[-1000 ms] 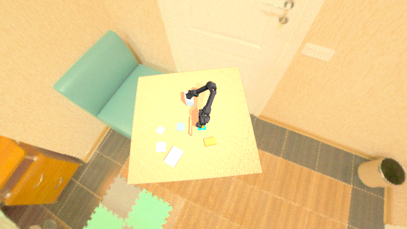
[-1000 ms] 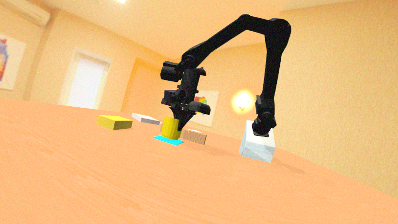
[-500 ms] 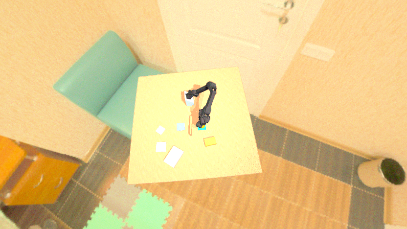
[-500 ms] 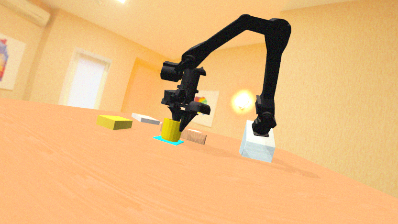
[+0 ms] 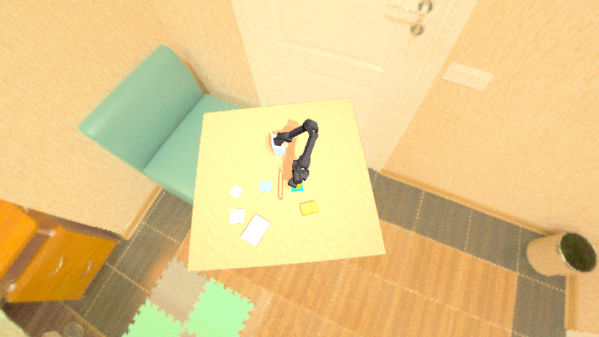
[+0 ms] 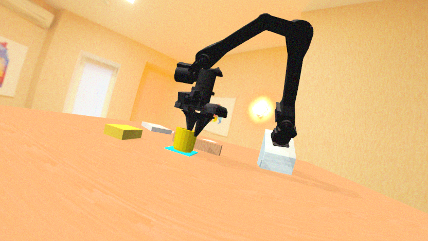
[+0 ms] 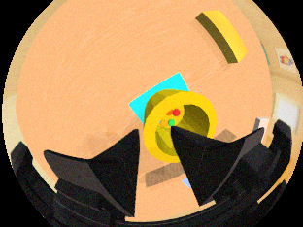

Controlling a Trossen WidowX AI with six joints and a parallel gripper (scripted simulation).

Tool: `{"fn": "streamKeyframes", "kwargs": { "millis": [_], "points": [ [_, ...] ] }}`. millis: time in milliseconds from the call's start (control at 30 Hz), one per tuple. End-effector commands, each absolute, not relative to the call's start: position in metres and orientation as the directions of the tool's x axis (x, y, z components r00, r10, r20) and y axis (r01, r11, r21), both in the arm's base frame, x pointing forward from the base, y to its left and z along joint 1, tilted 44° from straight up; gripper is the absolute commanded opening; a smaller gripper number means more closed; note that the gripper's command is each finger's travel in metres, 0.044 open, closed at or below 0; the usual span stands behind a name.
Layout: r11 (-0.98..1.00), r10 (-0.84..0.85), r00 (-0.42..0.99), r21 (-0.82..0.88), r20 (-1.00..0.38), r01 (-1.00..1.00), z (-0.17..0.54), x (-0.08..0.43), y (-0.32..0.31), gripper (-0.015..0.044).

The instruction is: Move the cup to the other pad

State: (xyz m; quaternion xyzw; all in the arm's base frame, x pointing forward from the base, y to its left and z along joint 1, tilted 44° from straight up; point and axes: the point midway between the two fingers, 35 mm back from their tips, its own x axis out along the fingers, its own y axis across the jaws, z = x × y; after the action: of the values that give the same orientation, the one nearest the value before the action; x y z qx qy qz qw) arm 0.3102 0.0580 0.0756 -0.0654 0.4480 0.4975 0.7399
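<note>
The yellow cup [image 5: 298,186] [image 6: 183,140] [image 7: 185,97] stands upright on the cyan pad [image 5: 297,189] [image 6: 170,148] [image 7: 165,86]. Inside it, the wrist view shows a red marble [image 7: 176,113] and a green marble [image 7: 172,123], with something orange beside them. My gripper [image 6: 193,131] [image 7: 154,132] is partly open at the cup's rim, one finger over the cup's mouth and the other outside, with a gap to the wall between them. The fingers hide part of the rim. The light blue pad [image 5: 266,186] lies bare across the wooden bar.
The low wooden bar [image 5: 280,184] [image 6: 209,146] [image 7: 165,175] stands between the pads. A yellow block [image 5: 309,207] [image 6: 119,130] [image 7: 225,36] lies near the cyan pad. A white slab [image 5: 255,229] [image 6: 155,128] and two white squares lie farther off. The arm's base sits on a pale block [image 6: 275,163].
</note>
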Motion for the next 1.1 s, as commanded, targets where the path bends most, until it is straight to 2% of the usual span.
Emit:
{"fn": "streamKeyframes", "kwargs": {
  "millis": [0, 600, 967, 1067],
  "points": [
    [0.493, 0.678, 0.104, 0.345, -0.728, -0.799, 0.080, 0.310, 0.054, 0.0146],
    [0.494, 0.680, 0.104, 0.349, -0.726, -0.796, 0.098, 0.307, 0.035, 0.0146],
    [0.498, 0.679, 0.103, 0.352, -0.727, -0.793, 0.098, 0.308, 0.035, 0.0435],
    [0.498, 0.678, 0.103, 0.351, -0.728, -0.793, 0.105, 0.307, 0.028, 0.0440]
  ]
}}
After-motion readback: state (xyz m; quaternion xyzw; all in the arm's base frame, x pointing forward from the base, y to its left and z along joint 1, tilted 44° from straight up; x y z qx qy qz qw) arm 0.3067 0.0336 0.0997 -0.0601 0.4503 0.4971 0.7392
